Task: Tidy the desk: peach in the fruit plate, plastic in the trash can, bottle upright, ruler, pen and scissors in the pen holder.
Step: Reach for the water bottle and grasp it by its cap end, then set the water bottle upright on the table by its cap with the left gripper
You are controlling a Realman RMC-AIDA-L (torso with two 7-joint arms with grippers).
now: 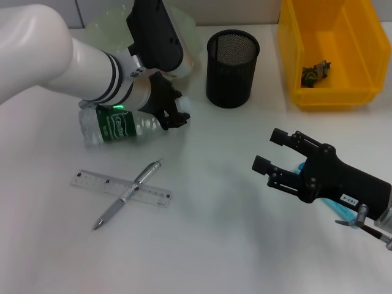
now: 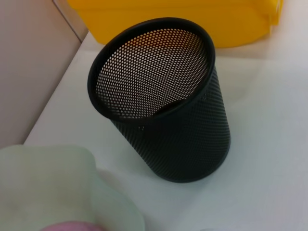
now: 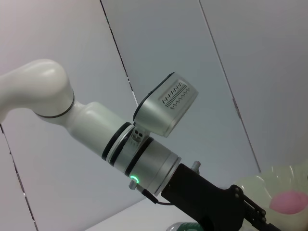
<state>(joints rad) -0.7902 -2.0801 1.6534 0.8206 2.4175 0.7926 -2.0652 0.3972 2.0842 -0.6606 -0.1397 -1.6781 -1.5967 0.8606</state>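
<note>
The clear bottle [image 1: 116, 125] with a green label lies on its side at the left. My left gripper [image 1: 173, 116] hangs right over its cap end. The pale green fruit plate [image 1: 104, 27] sits behind that arm; the pink peach [image 3: 288, 199] lies in it. The black mesh pen holder [image 1: 233, 61] stands upright and empty. A clear ruler [image 1: 119, 188] lies at the front left with a silver pen [image 1: 128, 193] across it. My right gripper [image 1: 272, 152] hovers open at the right with nothing between its fingers. Blue scissors [image 1: 344, 212] lie partly under that arm.
A yellow bin [image 1: 294, 55] stands at the back right with a dark crumpled piece of plastic [image 1: 315, 72] inside. The left wrist view shows the pen holder [image 2: 163, 106] close up, the bin [image 2: 192, 19] behind it and the plate's edge [image 2: 48, 178].
</note>
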